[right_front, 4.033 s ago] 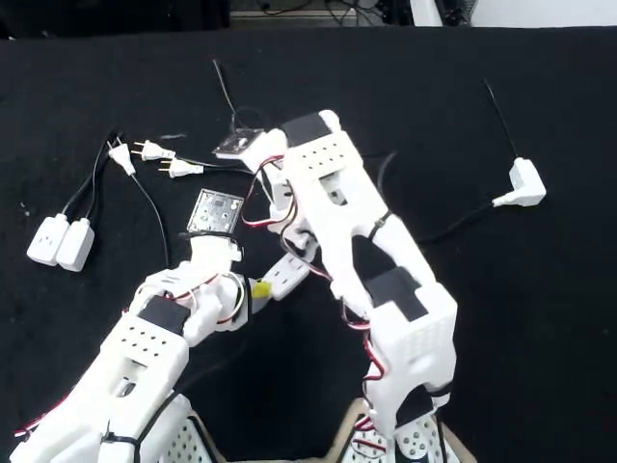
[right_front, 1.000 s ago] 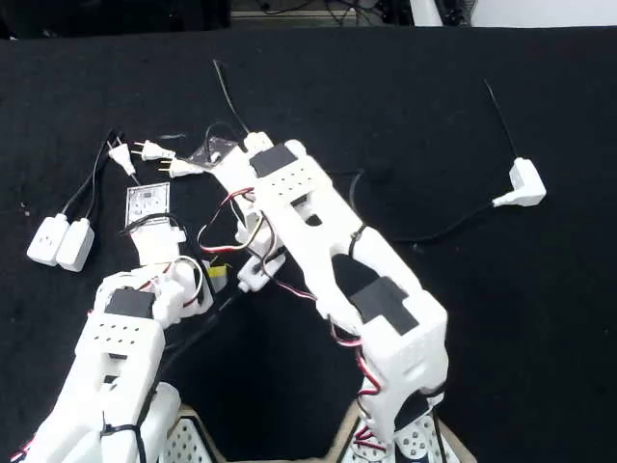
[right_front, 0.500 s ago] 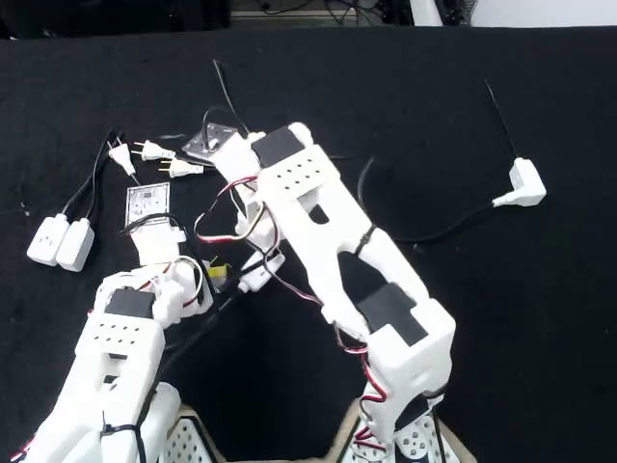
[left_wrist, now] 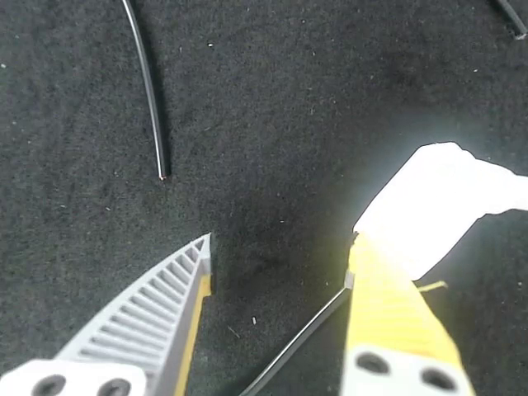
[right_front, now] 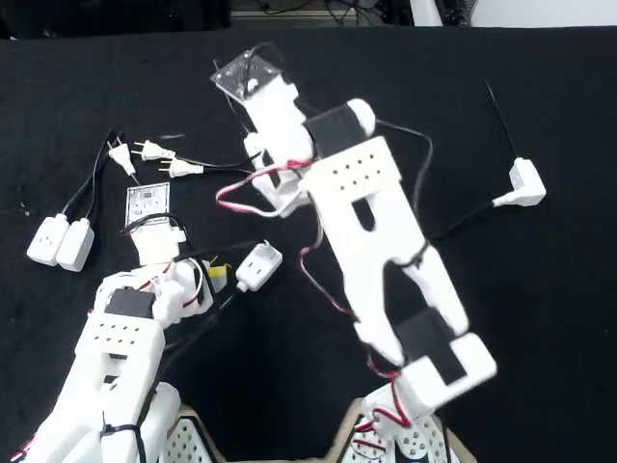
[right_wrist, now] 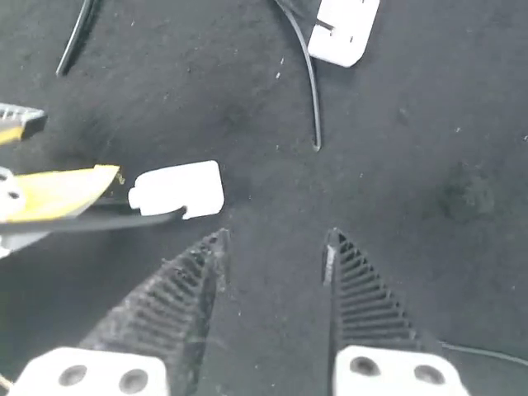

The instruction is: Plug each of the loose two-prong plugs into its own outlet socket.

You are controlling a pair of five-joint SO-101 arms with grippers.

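A single white outlet socket lies on the black cloth, also seen as the socket from above. My left gripper is open on the table right beside it. Its yellow finger ends against the socket, which lies outside the jaws, and a black cable runs between the fingers. My right gripper hangs open and empty, high over the socket. Three loose two-prong plugs lie at the far left, near twin white sockets.
A white angled connector on a black cable lies at the right. Another white connector with a cable lies ahead of my right gripper. The raised right arm spans the table's middle. Thin loose cable ends lie on the cloth.
The right arm has lifted up and swung back toward the table's far side, leaving the single socket on the cloth. Over the last second the left arm has stayed still.
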